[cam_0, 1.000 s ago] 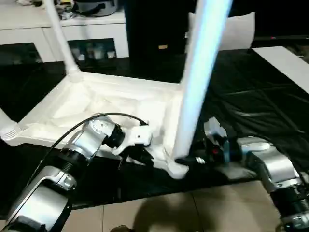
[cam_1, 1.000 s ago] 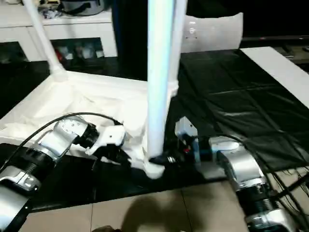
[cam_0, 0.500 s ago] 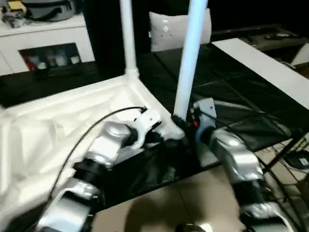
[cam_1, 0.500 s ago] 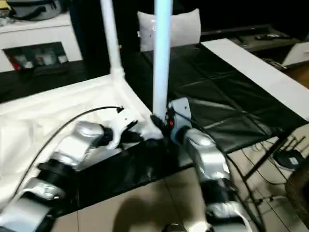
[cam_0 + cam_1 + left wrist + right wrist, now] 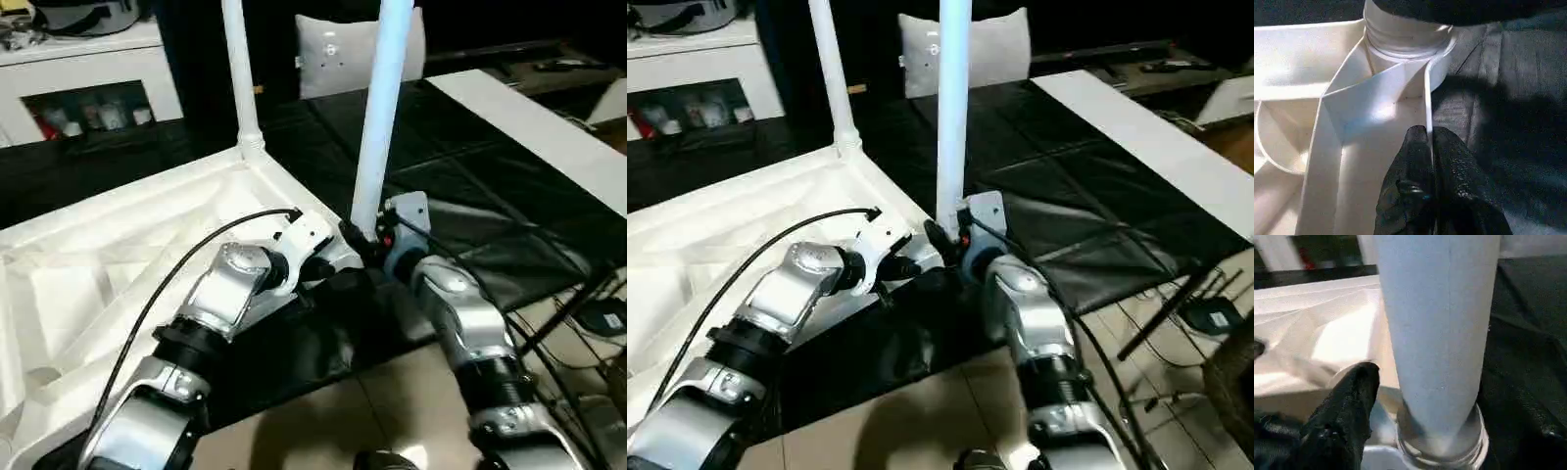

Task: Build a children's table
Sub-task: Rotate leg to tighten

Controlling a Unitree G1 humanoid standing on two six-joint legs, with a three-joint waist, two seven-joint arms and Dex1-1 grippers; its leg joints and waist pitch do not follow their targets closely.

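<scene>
The tabletop (image 5: 118,264) lies upside down on a black sheet (image 5: 490,196), ribbed underside facing up; two legs stand upright in its corner sockets: the far leg (image 5: 238,78) at the rear corner, the near leg (image 5: 380,117) at the corner closest to the robot; the near corner socket (image 5: 1405,44) appears in the left wrist view with the leg base seated in it. The left end effector (image 5: 1427,166) is clenched on the thin side wall of the tabletop just beside that socket, one black finger on each face of the wall. The right end effector (image 5: 358,238) sits at the foot of the near leg; in the right wrist view one black finger (image 5: 1347,416) stands beside the leg base with a gap between them; the fingers are opening, not gripping the leg. A black cable (image 5: 186,264) runs along the left forearm. Behind the work stand a white cabinet (image 5: 88,73) with glass doors and a grey-white cushion-like panel (image 5: 338,54); a small mark on the panel is too small to read; no legible writing or brand is visible on any part.
</scene>
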